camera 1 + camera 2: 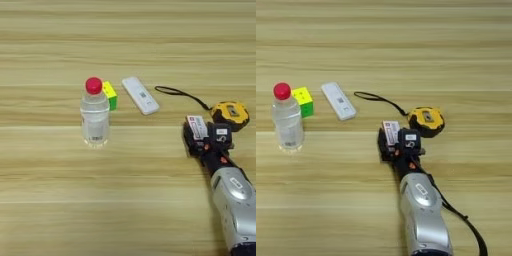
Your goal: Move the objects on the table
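Jaws of the right gripper (390, 145) are opening at the small red-and-white pack (391, 131) just left of the tape measure (427, 121) on the desk (384, 45); risk, imo: thin pack slips out, or arm snags the strap (378, 98) w/ any sideways move.

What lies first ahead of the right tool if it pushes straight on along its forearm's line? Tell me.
The right tool points up the picture, slightly left. The small flat red-and-white pack is already at its fingertips. Beyond that, the way over the bare light-tan wooden table is crossed by the black strap, though depth is unclear.
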Available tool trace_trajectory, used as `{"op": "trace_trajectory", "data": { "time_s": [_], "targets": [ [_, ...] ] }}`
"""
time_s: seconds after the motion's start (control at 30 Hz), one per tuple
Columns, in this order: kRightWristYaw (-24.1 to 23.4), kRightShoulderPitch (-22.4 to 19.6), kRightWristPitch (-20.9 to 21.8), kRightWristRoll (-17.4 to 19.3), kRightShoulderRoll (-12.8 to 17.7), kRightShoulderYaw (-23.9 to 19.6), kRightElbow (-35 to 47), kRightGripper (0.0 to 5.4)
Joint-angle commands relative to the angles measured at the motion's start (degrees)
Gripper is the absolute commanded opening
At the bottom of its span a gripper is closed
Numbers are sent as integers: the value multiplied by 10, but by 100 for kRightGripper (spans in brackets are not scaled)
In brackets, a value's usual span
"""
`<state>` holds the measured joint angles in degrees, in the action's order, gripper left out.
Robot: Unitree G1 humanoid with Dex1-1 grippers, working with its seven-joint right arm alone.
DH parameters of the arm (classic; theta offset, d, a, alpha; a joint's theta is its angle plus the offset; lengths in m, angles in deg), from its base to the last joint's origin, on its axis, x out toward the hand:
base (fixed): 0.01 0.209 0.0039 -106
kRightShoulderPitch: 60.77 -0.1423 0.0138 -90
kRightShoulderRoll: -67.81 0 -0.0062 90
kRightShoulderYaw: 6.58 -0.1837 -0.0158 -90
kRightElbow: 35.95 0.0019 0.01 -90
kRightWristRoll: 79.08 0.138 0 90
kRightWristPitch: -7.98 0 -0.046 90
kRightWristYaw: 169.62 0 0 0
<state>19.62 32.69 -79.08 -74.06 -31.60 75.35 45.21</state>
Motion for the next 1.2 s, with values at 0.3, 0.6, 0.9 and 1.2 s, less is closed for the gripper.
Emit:
{"op": "trace_trajectory", "data": {
  "time_s": [0.3,0.6,0.9,1.2],
  "targets": [
    [-5,11,-7,-11,6,17,132,487],
    [-2,55,-32,-19,-12,63,224,537],
    [12,120,-29,-33,-31,148,269,537],
    [41,133,13,-68,0,191,291,537]
  ]
}}
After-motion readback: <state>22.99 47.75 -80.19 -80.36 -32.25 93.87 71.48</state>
